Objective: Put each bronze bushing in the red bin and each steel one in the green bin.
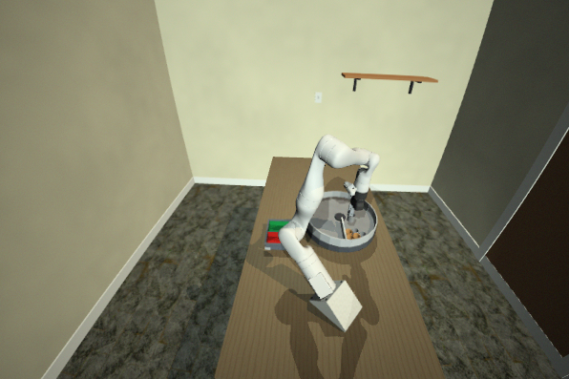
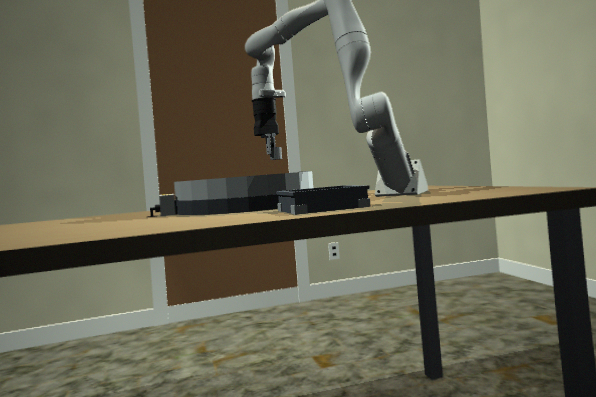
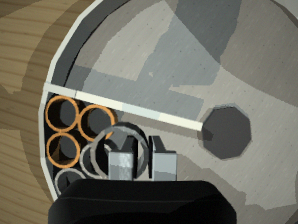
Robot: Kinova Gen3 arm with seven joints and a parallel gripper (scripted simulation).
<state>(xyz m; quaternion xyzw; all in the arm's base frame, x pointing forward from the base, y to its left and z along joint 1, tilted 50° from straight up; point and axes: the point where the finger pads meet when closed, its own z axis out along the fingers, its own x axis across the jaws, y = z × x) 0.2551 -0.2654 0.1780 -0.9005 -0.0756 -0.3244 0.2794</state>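
Observation:
My gripper [image 3: 143, 150] is shut on a steel bushing [image 3: 123, 144], gripping its wall, and holds it well above the grey turntable [image 3: 173, 76]. On the turntable below, by the white divider bar [image 3: 123, 106], lie three bronze bushings [image 3: 61, 112] [image 3: 96, 121] [image 3: 63, 149] and steel ones [image 3: 69, 179], partly hidden by the held bushing. In the top view the gripper [image 1: 350, 215] hangs over the turntable [image 1: 339, 221], near the bronze bushings [image 1: 353, 234]. In the exterior view the gripper [image 2: 274, 151] is clear above the turntable's rim [image 2: 240, 192]. The green bin [image 1: 278, 225] and the red bin [image 1: 273, 237] sit left of the turntable.
The turntable's dark hub [image 3: 226, 131] is right of the gripper. The bin tray [image 2: 324, 197] stands beside the turntable. The arm's lower links pass beside the bins. A wall shelf [image 1: 389, 78] is far behind.

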